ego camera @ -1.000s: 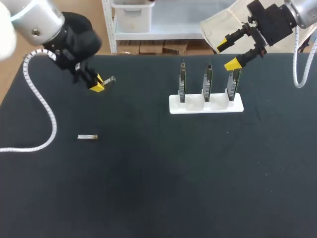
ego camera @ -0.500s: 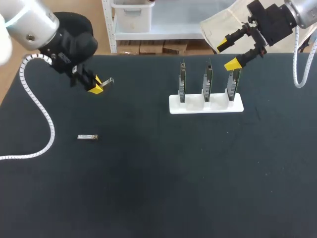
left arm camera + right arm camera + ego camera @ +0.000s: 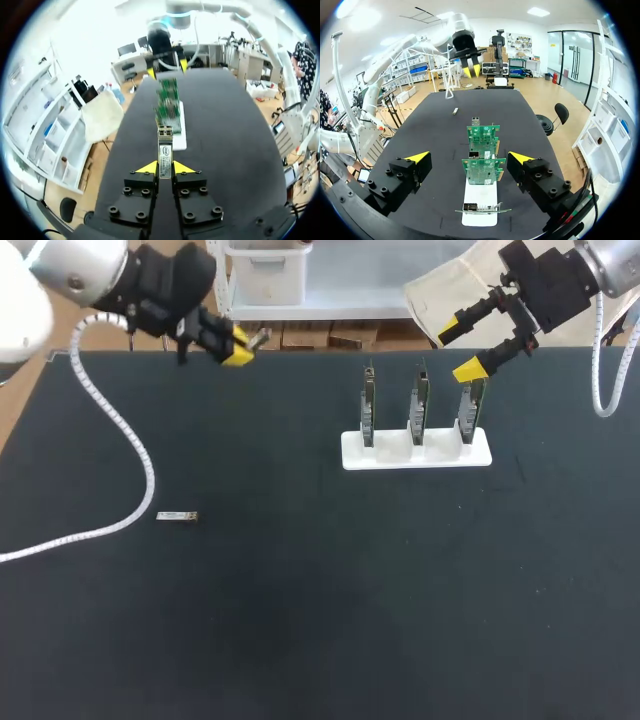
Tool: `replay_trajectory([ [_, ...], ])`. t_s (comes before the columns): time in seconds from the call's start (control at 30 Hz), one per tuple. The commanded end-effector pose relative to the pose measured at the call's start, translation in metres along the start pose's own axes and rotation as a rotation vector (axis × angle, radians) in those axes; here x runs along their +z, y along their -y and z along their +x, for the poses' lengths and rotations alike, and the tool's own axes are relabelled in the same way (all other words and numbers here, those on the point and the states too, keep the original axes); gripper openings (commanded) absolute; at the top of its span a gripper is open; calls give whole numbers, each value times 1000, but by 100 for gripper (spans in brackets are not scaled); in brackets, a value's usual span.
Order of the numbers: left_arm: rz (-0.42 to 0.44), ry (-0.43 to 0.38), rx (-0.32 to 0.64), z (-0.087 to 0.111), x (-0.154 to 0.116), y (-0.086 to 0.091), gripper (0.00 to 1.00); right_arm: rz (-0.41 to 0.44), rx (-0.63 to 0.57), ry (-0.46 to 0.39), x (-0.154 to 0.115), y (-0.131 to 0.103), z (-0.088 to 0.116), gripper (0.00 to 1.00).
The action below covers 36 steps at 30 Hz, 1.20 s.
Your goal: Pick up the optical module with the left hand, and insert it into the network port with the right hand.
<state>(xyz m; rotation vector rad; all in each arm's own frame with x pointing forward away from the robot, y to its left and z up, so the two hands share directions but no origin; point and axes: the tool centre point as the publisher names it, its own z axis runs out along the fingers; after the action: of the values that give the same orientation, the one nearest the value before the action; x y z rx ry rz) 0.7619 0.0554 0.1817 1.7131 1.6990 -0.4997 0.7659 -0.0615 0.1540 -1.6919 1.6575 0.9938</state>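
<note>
The pick-up looks done: the left gripper pinches the module between its fingers, held in the air over the table's far left edge, nose pointing right towards the cards. Next, I'd say, comes a hand-over. The right gripper hangs at the far right with fingers spread wide and nothing in them, and it would need to take the module squarely before lining it up with a port.

The white stand holds three cards upright in a row. A second module lies flat at the left.
</note>
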Motion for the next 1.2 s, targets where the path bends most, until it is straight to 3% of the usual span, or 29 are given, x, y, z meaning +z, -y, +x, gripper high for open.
replay_trajectory([
  [0.03, 11, 93, 1, -17, 13, -15, 0, 3, -2, 1, 0, -1, 0, 100],
  [0.3, 54, 261, -56, -43, 29, -24, 0, 3, -2, 1, 0, -1, 0, 100],
  [0.9, 55, 271, -54, -44, 29, -26, 0, 3, -2, 1, 0, -1, 0, 100],
  [0.97, 31, 309, -60, -52, 31, -25, 0, 3, -2, 1, 0, -1, 0, 100],
  [1.1, 6, 481, -56, -76, 44, -31, 0, 3, -2, 1, 0, -1, 0, 100],
  [1.2, 39, 560, -49, -93, 50, -35, 0, 3, -2, 1, 0, -1, 0, 100],
])
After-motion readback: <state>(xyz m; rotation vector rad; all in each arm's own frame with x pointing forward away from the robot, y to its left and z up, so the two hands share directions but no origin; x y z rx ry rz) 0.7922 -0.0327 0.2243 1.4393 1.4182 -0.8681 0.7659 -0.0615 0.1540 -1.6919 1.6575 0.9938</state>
